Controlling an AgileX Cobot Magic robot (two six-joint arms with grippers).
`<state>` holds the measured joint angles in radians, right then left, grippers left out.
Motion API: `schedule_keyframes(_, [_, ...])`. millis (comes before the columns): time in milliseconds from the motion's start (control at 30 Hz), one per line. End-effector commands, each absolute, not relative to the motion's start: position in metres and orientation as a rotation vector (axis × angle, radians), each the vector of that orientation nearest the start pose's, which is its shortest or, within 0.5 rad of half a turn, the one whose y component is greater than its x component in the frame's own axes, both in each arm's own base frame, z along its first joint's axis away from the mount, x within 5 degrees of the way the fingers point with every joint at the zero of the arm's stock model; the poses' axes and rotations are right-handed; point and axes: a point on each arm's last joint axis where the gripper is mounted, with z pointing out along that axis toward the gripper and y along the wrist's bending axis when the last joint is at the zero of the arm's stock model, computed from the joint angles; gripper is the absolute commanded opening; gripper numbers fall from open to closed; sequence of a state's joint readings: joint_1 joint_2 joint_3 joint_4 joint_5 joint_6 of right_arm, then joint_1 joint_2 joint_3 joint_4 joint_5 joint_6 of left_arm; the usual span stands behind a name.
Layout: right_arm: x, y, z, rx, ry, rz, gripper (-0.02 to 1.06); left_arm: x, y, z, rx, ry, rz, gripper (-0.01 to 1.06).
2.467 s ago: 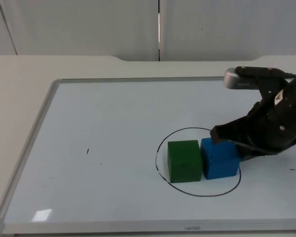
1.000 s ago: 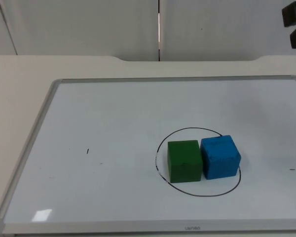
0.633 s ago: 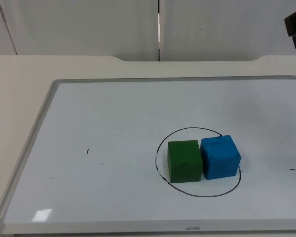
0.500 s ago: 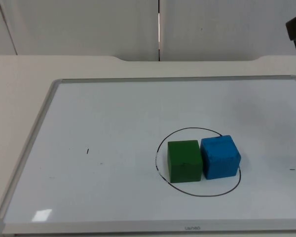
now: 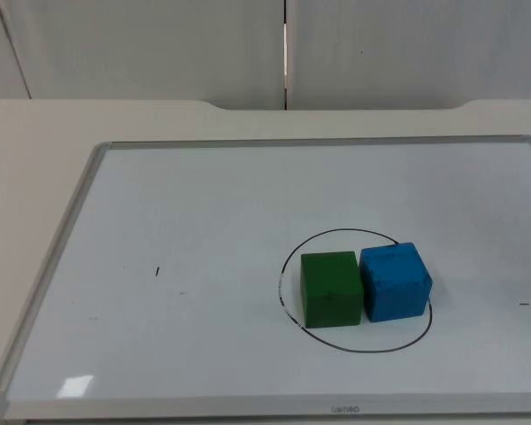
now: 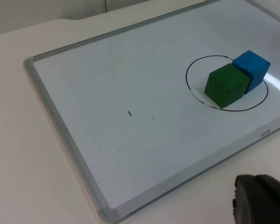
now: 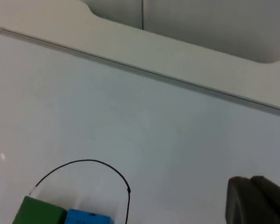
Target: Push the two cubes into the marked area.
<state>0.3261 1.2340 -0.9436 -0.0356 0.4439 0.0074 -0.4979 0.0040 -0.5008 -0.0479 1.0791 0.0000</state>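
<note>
A green cube point(image 5: 331, 289) and a blue cube point(image 5: 395, 281) stand side by side, touching, inside the black drawn circle point(image 5: 336, 234) on the whiteboard. The blue cube's right edge reaches the circle's line. The left wrist view looks at the green cube point(image 6: 226, 85) and blue cube point(image 6: 253, 68) from far off, with my left gripper point(image 6: 261, 199) held back off the board's near edge. My right gripper point(image 7: 255, 200) hangs high above the board's far right part, well away from the green cube point(image 7: 39, 213) and blue cube point(image 7: 89, 218). Nothing touches either cube.
The whiteboard point(image 5: 203, 204) with a grey frame point(image 5: 60, 257) covers most of the white table. A small black mark point(image 5: 157, 272) sits on its left half. The grey partition wall point(image 5: 159, 44) closes the far side.
The right arm, which was against the blue cube 2.5 s ago, has lifted and drawn back to the upper right, out of the top view. The cubes have stayed put.
</note>
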Motion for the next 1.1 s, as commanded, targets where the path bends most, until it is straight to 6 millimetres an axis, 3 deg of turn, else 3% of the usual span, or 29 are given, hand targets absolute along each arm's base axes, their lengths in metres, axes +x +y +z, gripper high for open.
schedule_keyframes(0, [0.245, 0.080, 0.323, -0.380, 2.189, 0.141, 0.00, -0.006, -0.001, 0.275, 0.509, 2.018, -0.366, 0.00])
schedule_keyframes(267, [0.220, 0.071, 0.303, -0.400, 2.108, 0.125, 0.00, -0.006, -0.001, 0.275, 0.509, 2.018, -0.366, 0.00])
schedule_keyframes(367, [0.201, 0.065, 0.297, -0.397, 2.108, 0.128, 0.00, -0.006, -0.001, 0.275, 0.509, 2.018, -0.366, 0.00])
schedule_keyframes(467, [0.191, 0.062, 0.300, -0.388, 2.091, 0.134, 0.00, -0.006, -0.001, 0.275, 0.509, 2.018, -0.366, 0.00])
schedule_keyframes(633, [0.154, 0.050, 0.326, -0.348, 2.005, 0.164, 0.00, -0.006, -0.001, 0.275, 0.509, 2.018, -0.366, 0.00])
schedule_keyframes(800, [0.124, 0.040, 0.339, -0.325, 1.953, 0.191, 0.00, -0.006, -0.001, 0.275, 0.509, 2.018, -0.366, 0.00])
schedule_keyframes(1067, [0.085, 0.027, 0.341, -0.332, 1.979, 0.181, 0.00, -0.006, -0.001, 0.275, 0.509, 2.018, -0.366, 0.00])
